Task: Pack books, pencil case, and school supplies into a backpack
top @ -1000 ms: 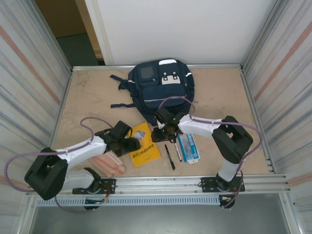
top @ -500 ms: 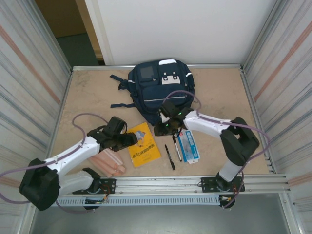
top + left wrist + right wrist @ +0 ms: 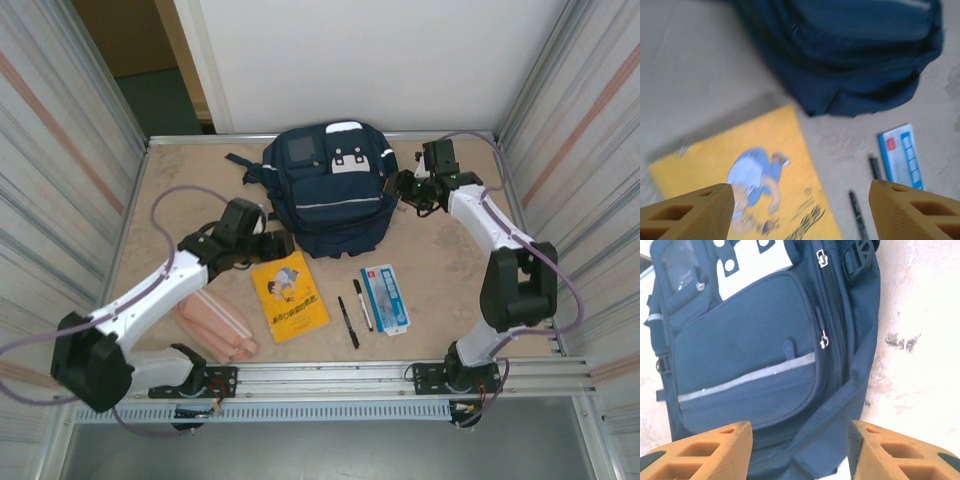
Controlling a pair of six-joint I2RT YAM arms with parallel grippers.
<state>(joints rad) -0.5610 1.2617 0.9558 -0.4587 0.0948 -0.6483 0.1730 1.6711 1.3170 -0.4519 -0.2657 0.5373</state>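
Left arm reaches forward and inward from its base, with the left gripper (image 3: 274, 243) well above the table (image 3: 450, 270) between the far left corner of the yellow book (image 3: 290, 297) and the near edge of the navy backpack (image 3: 330, 195). In its wrist view the left gripper (image 3: 800, 210) has its jaws spread wide with nothing between them. Right arm is stretched far up the right side, wrist turned inward, right gripper (image 3: 405, 188) just beside the backpack's right flank. Its jaws are parted and empty over the zipper side in the right wrist view (image 3: 800, 440). A second ago the right gripper sat at the backpack's near edge by the book's top corner; it has since swung out and away. The left gripper has moved off the book's left edge toward the backpack. The pink pencil case (image 3: 215, 325), two black pens (image 3: 347, 322) and blue-white box (image 3: 385, 298) lie on the table as before, all outside the backpack.
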